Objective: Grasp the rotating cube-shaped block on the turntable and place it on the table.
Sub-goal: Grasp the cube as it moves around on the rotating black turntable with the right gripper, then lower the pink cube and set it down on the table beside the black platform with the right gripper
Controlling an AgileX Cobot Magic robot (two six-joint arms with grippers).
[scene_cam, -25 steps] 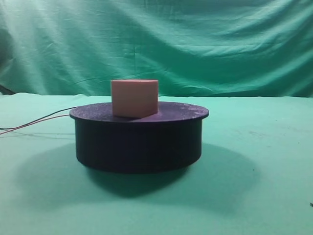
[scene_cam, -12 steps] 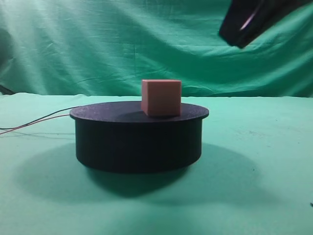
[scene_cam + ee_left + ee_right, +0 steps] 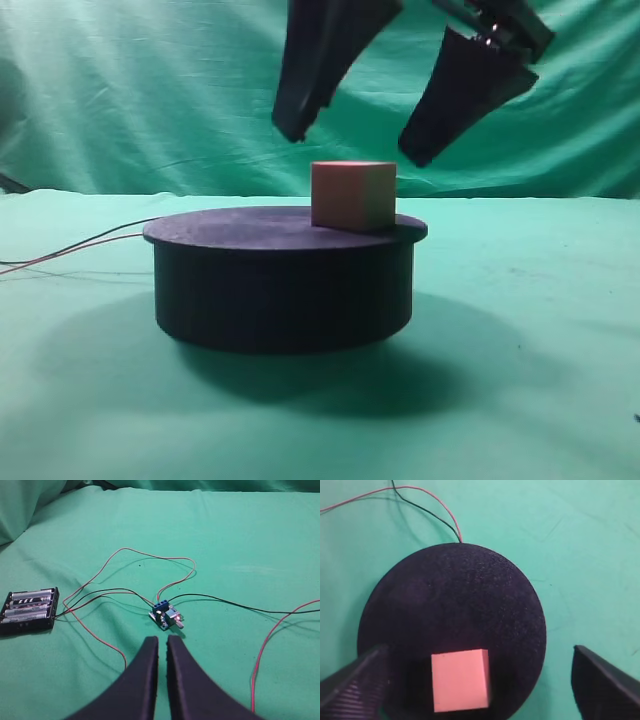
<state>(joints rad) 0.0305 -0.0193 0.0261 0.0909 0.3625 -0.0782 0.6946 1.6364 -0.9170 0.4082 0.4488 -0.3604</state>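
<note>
Exterior high view first: you see the turntable, a squat black cylinder, sitting on the table with its green cloth, and the cube-shaped block resting on the disc's top, right of centre and near the right rim. Your right gripper hangs above the block with its two dark fingers spread wide, one to the upper left of the cube and one to the upper right, both clear of it. Red and black wires trail off the turntable's left side across the cloth.

Left wrist view next: your left gripper points down at the green cloth, its fingers pressed nearly together with only a thin slit between them, holding nothing. Just beyond the tips lies a small blue circuit board, with red and black wires running from it, and a black battery holder lies at the left edge.

Right wrist view last: you look straight down on the turntable, with the block on its near edge. The ribbed fingertips stand far apart at either side of the frame, touching nothing
</note>
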